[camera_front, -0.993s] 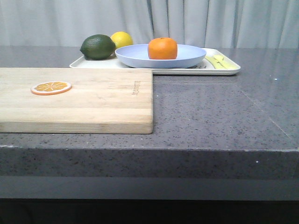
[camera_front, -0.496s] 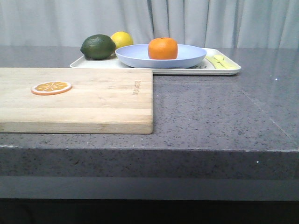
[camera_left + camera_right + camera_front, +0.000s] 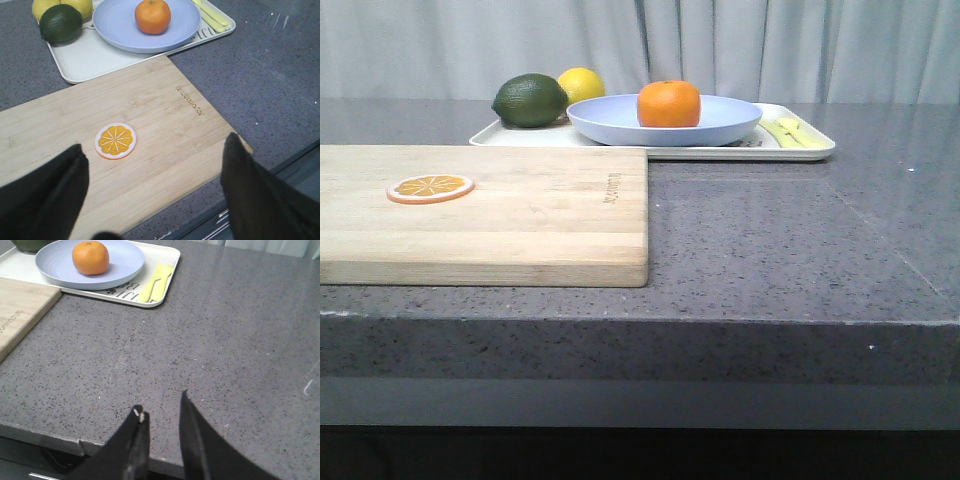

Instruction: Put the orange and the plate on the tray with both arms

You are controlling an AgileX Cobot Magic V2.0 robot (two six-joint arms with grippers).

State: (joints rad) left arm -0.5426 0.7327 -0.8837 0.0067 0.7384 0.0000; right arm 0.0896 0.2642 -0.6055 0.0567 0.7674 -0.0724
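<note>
We see the orange sitting in the plate, which rests on the tray at the far side of the counter. Our left gripper hangs with fingers spread wide and empty above the near board. Our right gripper is nearly closed, a narrow gap left, holding nothing, over the counter's near right edge.

1. orange was bright orange
2. plate was plain pale lavender-blue
3. tray was off-white with dark lettering
4. counter was speckled dark grey
5. cutting board was light striped wood
</note>
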